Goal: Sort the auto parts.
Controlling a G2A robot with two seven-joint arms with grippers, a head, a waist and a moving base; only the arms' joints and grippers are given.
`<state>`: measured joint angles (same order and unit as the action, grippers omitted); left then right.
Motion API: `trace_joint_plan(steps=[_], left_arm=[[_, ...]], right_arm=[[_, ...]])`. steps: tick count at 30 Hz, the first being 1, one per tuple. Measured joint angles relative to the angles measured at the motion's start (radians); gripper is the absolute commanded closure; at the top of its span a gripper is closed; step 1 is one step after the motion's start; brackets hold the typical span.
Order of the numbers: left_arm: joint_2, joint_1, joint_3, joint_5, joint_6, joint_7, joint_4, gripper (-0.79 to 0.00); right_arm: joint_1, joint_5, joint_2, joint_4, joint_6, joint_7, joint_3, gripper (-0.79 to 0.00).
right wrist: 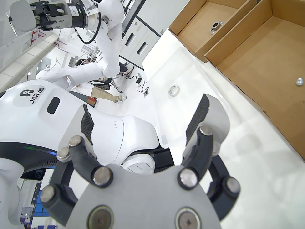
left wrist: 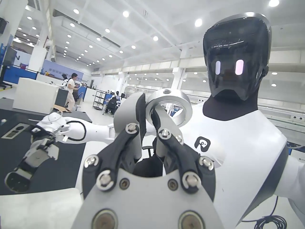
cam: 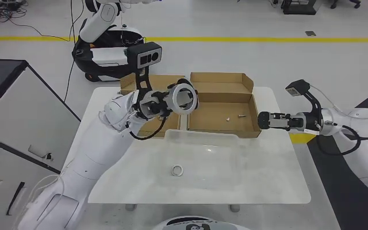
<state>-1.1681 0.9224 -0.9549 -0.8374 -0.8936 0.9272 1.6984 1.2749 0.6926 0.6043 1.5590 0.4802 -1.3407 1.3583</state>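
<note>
Table point(cam: 270, 178), two boxes point(cam: 213, 115) point(cam: 158, 82), two rings point(cam: 177, 169) point(left wrist: 169, 106)

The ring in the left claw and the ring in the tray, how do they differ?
The held ring is clamped by the left claw, one finger through its hole; the tray ring lies loose. The held ring is up off the table; the tray ring rests flat in the clear tray. Both are silvery metal rings.

White table point(cam: 270, 184): cardboard boxes point(cam: 161, 84) point(cam: 214, 112), clear tray point(cam: 214, 160).
</note>
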Motion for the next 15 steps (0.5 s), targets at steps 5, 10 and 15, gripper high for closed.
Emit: trace_joint_plan(steps=[5, 10, 15], left_arm=[[0.003, -0.003, 0.016, -0.119, -0.011, -0.011, 0.053, 0.0], [-0.002, 0.009, -0.013, -0.235, 0.028, 0.028, 0.098, 0.0], [-0.017, 0.03, -0.062, -0.276, 0.107, 0.108, 0.097, 0.0]], right_arm=[[0.0, 0.0, 0.0, 0.0, 0.0, 0.0, 0.0, -0.785], [0.0, 0.0, 0.0, 0.0, 0.0, 0.0, 0.0, -0.785], [0.0, 0.0, 0.0, 0.0, 0.0, 0.0, 0.0, -0.785]])
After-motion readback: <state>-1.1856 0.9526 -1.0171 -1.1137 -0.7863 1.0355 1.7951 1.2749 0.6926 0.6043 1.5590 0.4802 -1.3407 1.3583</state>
